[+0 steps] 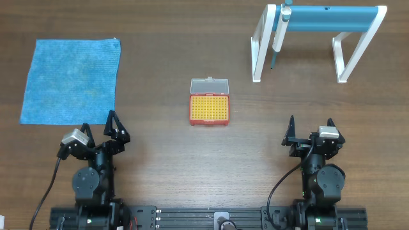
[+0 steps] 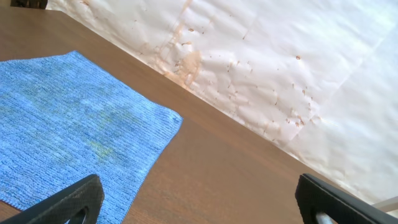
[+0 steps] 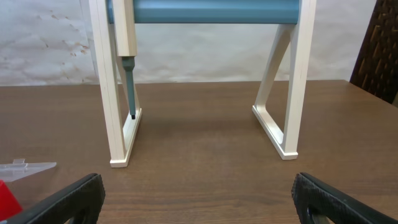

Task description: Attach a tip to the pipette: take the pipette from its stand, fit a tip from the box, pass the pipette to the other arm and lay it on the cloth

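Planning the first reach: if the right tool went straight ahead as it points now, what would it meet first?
Probably nothing soon: the right tool points into the open gap between the legs of the stand, with the pipette hanging off to one side. Depth is hard to judge.

Brown wood-grain table (image 1: pixel 160 153) with a matt surface, white crinkled wall covering (image 2: pixel 298 74) along the table's 12 o'clock edge, brownish stains and specks on it, dark lattice-patterned object (image 3: pixel 380 56) past the table edge toward 2 o'clock, too cropped to identify.
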`<state>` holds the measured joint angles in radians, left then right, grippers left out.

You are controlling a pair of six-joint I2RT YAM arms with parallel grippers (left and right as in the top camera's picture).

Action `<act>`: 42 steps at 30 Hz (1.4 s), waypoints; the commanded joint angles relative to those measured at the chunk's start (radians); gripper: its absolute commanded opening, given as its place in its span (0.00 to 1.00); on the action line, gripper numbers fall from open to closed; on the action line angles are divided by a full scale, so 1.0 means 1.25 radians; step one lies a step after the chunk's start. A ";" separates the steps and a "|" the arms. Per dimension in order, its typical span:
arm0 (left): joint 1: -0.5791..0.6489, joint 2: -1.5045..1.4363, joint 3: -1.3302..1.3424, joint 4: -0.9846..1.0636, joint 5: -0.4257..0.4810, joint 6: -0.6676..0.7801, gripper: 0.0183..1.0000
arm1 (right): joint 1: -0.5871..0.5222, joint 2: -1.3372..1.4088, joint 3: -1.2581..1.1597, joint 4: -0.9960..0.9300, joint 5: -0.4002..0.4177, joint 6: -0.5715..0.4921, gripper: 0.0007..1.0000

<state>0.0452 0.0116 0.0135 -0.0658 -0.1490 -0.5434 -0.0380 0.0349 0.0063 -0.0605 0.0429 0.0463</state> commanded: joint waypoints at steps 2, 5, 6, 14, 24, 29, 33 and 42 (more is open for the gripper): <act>0.000 -0.005 -0.006 0.002 0.002 0.006 1.00 | 0.004 0.001 -0.002 -0.006 -0.007 -0.009 0.97; 0.000 -0.005 -0.006 0.002 0.002 0.006 1.00 | 0.004 0.001 -0.002 -0.006 -0.008 -0.009 0.97; 0.000 -0.005 -0.006 0.002 0.002 0.006 1.00 | 0.004 0.001 -0.002 -0.006 -0.008 -0.009 0.97; 0.000 -0.005 -0.006 0.002 0.002 0.006 1.00 | 0.004 0.003 -0.002 0.009 -0.008 0.032 0.97; 0.000 -0.005 -0.006 0.002 0.002 0.006 1.00 | 0.004 0.326 0.067 0.312 -0.008 0.073 0.97; 0.000 -0.005 -0.006 0.002 0.002 0.006 1.00 | 0.029 0.577 0.130 0.512 -0.008 0.073 0.97; 0.000 -0.005 -0.006 0.002 0.002 0.006 1.00 | 0.069 0.797 0.184 0.701 -0.007 0.073 0.97; 0.000 -0.005 -0.006 0.002 0.002 0.007 1.00 | 0.072 1.076 0.306 0.879 -0.007 0.083 0.97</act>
<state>0.0452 0.0109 0.0116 -0.0647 -0.1490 -0.5434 0.0479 1.3102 0.3283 1.0065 0.0395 0.1265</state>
